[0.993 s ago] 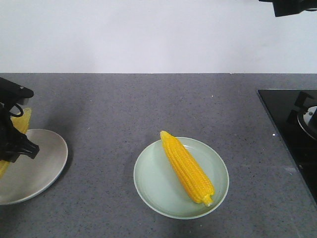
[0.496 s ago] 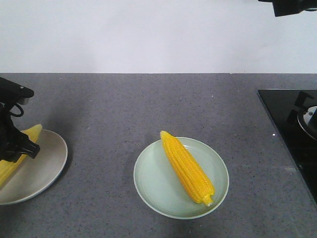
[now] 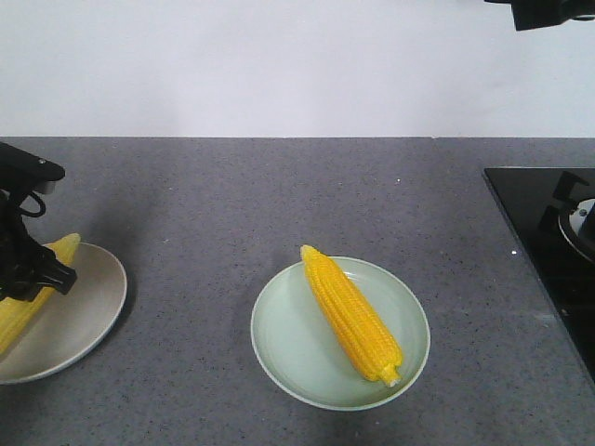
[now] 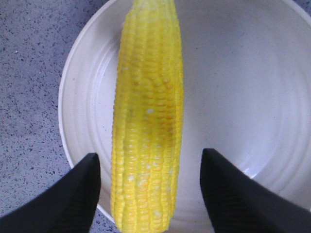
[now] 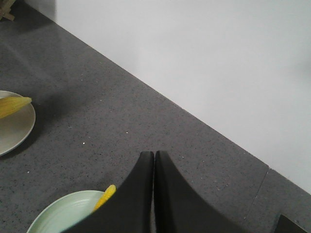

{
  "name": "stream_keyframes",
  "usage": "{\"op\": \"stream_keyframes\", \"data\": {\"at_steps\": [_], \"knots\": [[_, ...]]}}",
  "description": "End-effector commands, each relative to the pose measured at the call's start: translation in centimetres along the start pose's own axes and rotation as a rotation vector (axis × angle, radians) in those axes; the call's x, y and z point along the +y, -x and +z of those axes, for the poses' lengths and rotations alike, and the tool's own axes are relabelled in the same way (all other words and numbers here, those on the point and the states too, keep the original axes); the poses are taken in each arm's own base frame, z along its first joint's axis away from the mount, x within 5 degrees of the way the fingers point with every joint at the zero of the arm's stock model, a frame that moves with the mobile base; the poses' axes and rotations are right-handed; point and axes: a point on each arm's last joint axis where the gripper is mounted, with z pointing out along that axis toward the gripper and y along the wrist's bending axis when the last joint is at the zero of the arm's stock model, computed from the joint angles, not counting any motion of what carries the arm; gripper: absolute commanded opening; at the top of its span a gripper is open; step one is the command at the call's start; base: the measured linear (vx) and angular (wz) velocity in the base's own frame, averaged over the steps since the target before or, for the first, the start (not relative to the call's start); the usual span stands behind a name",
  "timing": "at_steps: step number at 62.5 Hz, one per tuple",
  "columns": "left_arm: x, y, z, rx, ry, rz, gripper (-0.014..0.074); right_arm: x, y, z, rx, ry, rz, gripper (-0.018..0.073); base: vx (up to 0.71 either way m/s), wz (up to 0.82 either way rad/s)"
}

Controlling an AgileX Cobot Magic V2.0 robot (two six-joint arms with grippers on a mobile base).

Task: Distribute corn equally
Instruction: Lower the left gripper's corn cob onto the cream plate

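Note:
One corn cob [image 3: 351, 316] lies diagonally on the pale green plate [image 3: 279, 344] at the counter's middle. A second corn cob [image 4: 148, 126] rests on the beige plate [image 4: 243, 87] at the far left, its tip pointing away. My left gripper [image 4: 148, 154] hangs over it, open, with both fingers clear of the kernels on either side. In the front view that gripper [image 3: 23, 269] covers part of this cob [image 3: 63, 249]. My right gripper [image 5: 154, 153] is shut and holds nothing, high up to the right of the green plate [image 5: 63, 208].
A black stove top [image 3: 548, 242] with a burner takes up the right edge of the grey counter. A white wall runs along the back. The beige plate [image 3: 88, 307] sits partly out of frame at the left.
The left cob has swung down from a steeper pose at the gripper to lie flat on the beige plate. The left gripper barely shifted; the right arm stayed still.

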Motion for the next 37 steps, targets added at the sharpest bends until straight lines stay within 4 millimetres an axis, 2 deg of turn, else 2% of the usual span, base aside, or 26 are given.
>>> {"op": "stream_keyframes", "data": {"at_steps": [1, 9, 15, 19, 29, 37], "knots": [[0.5, 0.3, -1.4, -0.077, 0.011, -0.021, 0.0437, -0.3, 1.4, -1.5, -0.132, -0.046, -0.012, -0.0003, 0.0, 0.0], [0.5, 0.3, -1.4, -0.081, 0.011, -0.022, 0.04, -0.4, 1.5, -1.5, -0.139, -0.057, -0.018, -0.0003, 0.0, 0.0], [0.5, 0.3, -1.7, -0.093, 0.001, -0.029, 0.0319, -0.3, 1.4, -1.7, -0.139, -0.057, -0.017, -0.0003, 0.0, 0.0], [0.5, 0.2, -2.2, -0.119, -0.016, -0.041, 0.0234, -0.4, 1.5, -1.9, -0.145, -0.065, -0.023, -0.0003, 0.0, 0.0], [0.5, -0.1, -4.5, -0.259, -0.071, -0.081, 0.0003, -0.3, 1.5, -3.1, -0.173, -0.086, -0.034, -0.0003, 0.0, 0.0], [0.8, -0.7, -7.1, -0.404, -0.117, -0.121, -0.0008, 0.0, 1.6, -4.6, -0.201, -0.098, -0.035, -0.0003, 0.0, 0.0]]}}
